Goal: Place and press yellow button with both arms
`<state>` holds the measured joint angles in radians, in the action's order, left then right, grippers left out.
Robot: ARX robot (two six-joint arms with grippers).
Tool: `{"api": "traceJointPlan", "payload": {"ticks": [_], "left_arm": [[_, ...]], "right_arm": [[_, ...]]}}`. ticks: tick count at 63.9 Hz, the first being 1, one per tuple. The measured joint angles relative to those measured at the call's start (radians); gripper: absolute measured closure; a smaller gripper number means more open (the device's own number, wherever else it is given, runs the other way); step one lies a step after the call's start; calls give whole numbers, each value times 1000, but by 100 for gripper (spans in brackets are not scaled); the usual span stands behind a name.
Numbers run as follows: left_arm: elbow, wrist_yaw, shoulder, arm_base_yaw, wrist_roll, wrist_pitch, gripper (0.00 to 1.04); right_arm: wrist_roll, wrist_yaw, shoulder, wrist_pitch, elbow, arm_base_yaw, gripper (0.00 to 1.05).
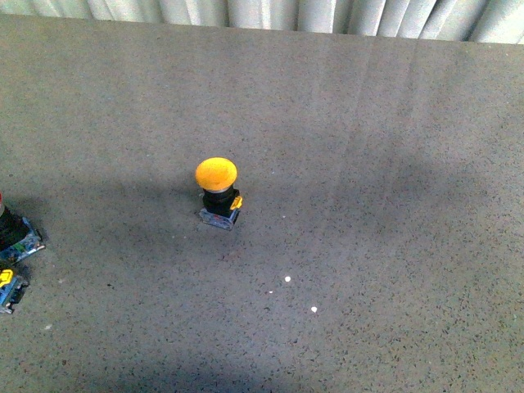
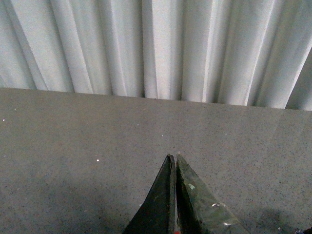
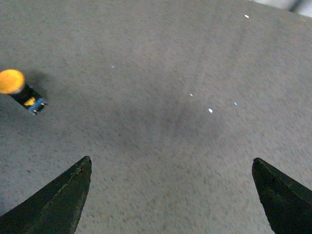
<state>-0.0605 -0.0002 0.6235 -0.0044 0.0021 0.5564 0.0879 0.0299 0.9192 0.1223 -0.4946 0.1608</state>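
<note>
The yellow button (image 1: pixel 218 193) stood upright on the gray table (image 1: pixel 385 164), a little left of the middle, with nothing touching it. The right gripper (image 3: pixel 170 160) hung spread wide and empty over bare tabletop, well apart from the button. The left gripper (image 2: pixel 174 157) was closed, jaws pressed together on nothing, pointing toward a curtain (image 2: pixel 156 48). Two other buttons (image 1: pixel 15 237) sat partly in view at the far left.

On table (image 1: pixel 368 164), button (image 1: pixel 218 193) right of others (image 1: pixel 20 237)
</note>
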Motion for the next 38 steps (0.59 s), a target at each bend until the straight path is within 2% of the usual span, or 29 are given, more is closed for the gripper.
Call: {"api": "traceJointPlan", "payload": {"ticks": [15, 21, 25, 38], "left_arm": [[48, 0, -86, 0, 0, -28, 103], [48, 0, -137, 0, 0, -77, 103], [48, 0, -194, 0, 0, -129, 103], [48, 0, -277, 0, 0, -209, 103]], "right_arm": [[-10, 50, 406, -69, -250, 216, 11], [-24, 76, 555, -75, -354, 286, 26], [-57, 82, 698, -84, -441, 343, 44], [-126, 82, 843, -75, -538, 385, 79]]}}
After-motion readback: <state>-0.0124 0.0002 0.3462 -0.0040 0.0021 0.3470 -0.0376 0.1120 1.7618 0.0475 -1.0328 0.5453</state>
